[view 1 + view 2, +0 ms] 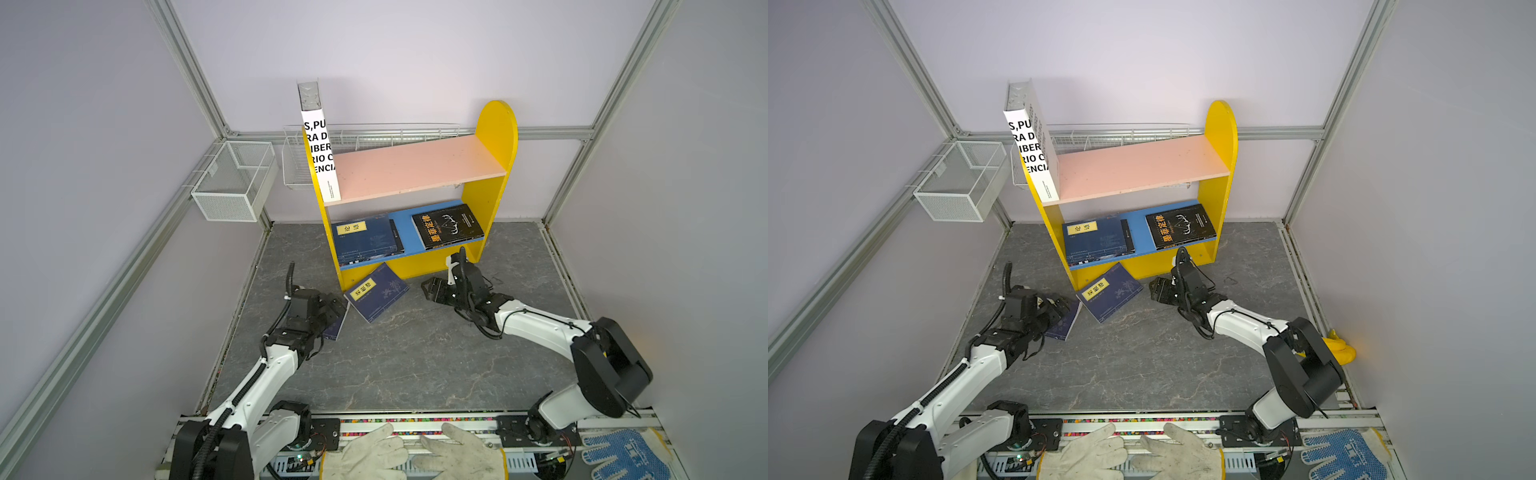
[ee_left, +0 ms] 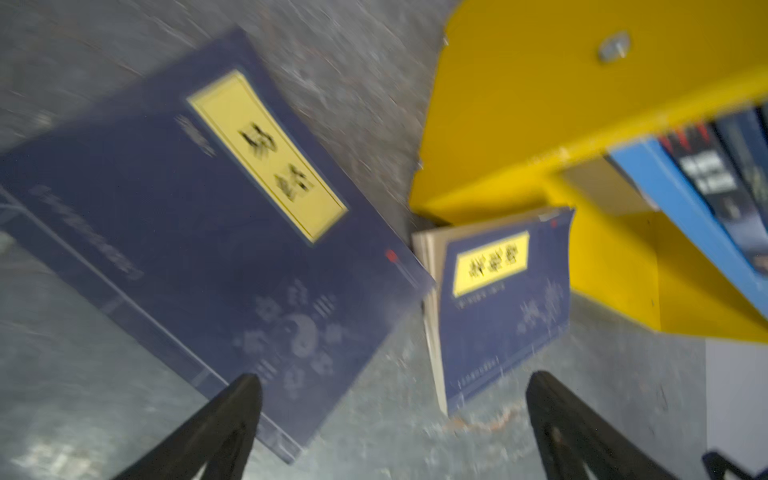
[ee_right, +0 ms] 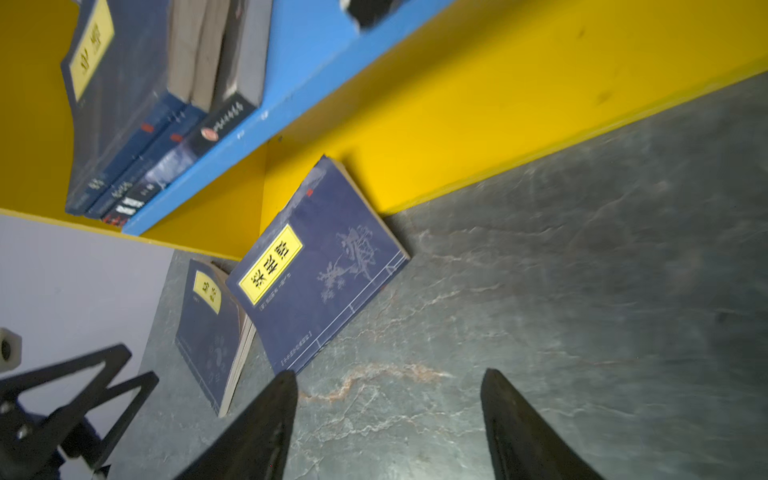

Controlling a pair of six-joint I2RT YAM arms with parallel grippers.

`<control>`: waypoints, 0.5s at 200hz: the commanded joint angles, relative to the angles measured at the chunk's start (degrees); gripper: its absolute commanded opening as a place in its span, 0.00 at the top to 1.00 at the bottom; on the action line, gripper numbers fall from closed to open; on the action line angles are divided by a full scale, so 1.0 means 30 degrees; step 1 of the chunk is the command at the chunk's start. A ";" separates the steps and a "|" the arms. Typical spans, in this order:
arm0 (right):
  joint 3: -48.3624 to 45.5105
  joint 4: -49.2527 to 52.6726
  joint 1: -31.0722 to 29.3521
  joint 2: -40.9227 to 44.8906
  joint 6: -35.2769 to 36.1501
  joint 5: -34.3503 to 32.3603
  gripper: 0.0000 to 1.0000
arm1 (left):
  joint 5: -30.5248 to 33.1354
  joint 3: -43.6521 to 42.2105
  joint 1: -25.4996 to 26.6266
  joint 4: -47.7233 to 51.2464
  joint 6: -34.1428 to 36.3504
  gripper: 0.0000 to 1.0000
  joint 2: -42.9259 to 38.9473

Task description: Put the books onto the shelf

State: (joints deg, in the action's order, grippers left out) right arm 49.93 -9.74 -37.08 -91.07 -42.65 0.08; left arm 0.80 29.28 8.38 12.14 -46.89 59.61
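Between the left gripper (image 1: 337,309) and right gripper (image 1: 430,289), both spread and empty, a navy book (image 1: 376,293) rests against the shelf (image 1: 494,137) base, and a second book (image 1: 337,327) lies mostly hidden under the left gripper.

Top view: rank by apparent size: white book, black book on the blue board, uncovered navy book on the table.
1. white book, though it stands highest, nearest the camera.
2-3. navy book and black book: look about alike, not ranked.
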 commanded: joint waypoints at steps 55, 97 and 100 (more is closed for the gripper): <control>0.2936 -0.4422 -0.1803 -0.4802 -0.1524 0.1192 0.29 | -0.1047 0.2070 -0.5329 -0.1806 0.1073 0.00 0.4409; 0.4675 -0.5387 -0.2583 -0.6516 -0.1216 0.1093 0.29 | -0.0860 0.3631 -0.6138 -0.1556 0.2982 0.00 0.6129; 0.4811 -0.5538 -0.2607 -0.6733 -0.1173 0.1213 0.29 | -0.1014 0.3740 -0.6193 -0.1593 0.3097 0.00 0.6296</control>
State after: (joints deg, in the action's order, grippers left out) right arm 61.45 -21.34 -43.24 -107.85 -46.50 2.79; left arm -1.74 37.54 -9.37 7.55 -42.24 76.38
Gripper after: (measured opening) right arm 0.708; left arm 0.999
